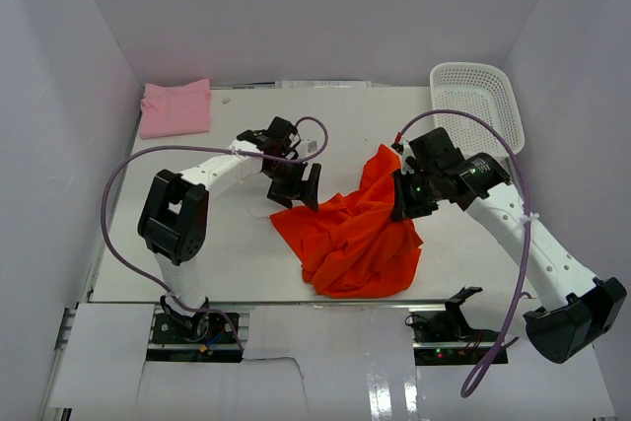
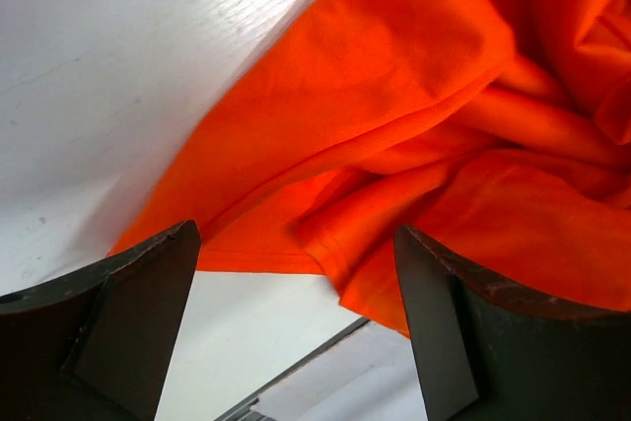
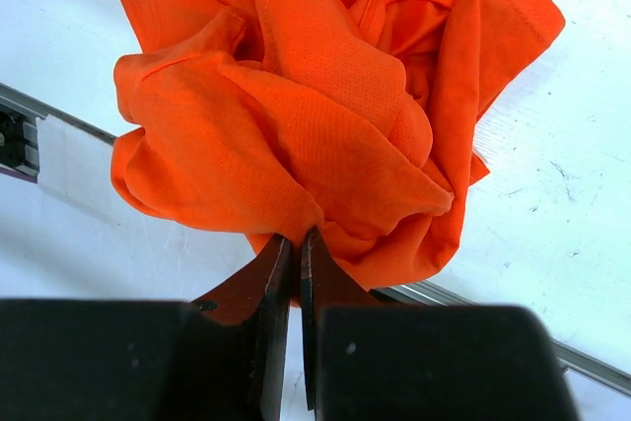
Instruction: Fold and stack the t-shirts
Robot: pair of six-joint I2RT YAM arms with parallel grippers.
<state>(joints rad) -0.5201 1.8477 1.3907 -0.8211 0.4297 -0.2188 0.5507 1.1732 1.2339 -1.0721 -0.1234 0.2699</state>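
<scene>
Orange t-shirt (image 1: 350,239) (crumpled) | right end effector (image 3: 298,242): pinching | left end effector (image 2: 294,273): spread

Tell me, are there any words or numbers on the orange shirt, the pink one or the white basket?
No text can be read anywhere in these pictures.
The orange t-shirt: plain cloth, no print or tag showing.
The pink t-shirt: plain, nothing written.
The white lattice basket: no label visible.
</scene>
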